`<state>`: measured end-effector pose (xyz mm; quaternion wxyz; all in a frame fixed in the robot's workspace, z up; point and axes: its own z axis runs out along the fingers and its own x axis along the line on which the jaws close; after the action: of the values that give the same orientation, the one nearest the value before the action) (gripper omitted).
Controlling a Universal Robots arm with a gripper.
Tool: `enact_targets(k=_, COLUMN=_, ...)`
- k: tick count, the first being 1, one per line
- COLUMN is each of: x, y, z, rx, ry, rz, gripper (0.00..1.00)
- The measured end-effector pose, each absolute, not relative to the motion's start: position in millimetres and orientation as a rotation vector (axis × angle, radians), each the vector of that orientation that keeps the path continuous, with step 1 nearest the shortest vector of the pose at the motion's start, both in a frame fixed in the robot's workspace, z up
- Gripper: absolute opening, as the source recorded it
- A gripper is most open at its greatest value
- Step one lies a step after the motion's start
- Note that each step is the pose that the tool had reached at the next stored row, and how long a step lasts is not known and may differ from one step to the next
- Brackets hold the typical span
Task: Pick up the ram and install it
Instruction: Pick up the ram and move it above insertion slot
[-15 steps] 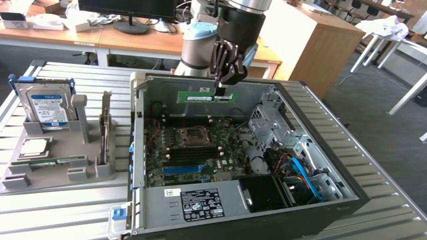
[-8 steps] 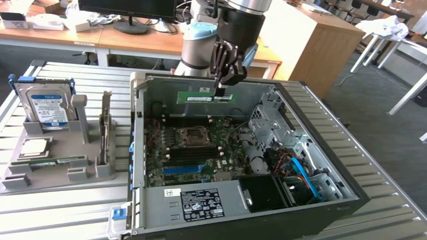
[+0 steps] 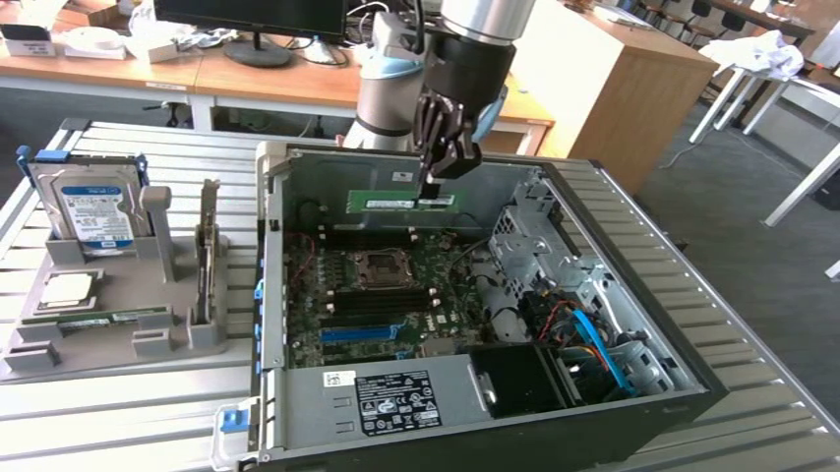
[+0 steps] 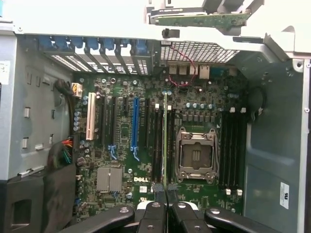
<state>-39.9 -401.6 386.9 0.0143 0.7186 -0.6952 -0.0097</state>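
Note:
My gripper [image 3: 435,193] is shut on the ram [image 3: 400,202], a slim green stick held level over the far part of the open computer case [image 3: 630,295]. In the wrist view the ram [image 4: 164,141] shows edge-on as a thin green line running out from my fingertips [image 4: 154,198]. It lines up with the black memory slots [image 4: 156,141] beside the CPU socket [image 4: 196,155]. The stick appears to hang above the motherboard [image 3: 374,295], not touching it.
A grey fixture [image 3: 79,344] at the exterior view's left holds a hard drive [image 3: 86,211], an upright expansion card [image 3: 207,251], a processor [image 3: 66,287] and another green stick [image 3: 98,318]. Blue slot [image 3: 361,332], drive cage [image 3: 518,246] and cables [image 3: 591,339] crowd the case.

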Motion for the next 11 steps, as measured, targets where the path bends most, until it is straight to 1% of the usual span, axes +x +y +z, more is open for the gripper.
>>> enact_targets(k=11, x=-39.9, y=-401.6, z=366.8, rx=2.238, ry=-2.166, rz=-0.03, gripper=0.12)
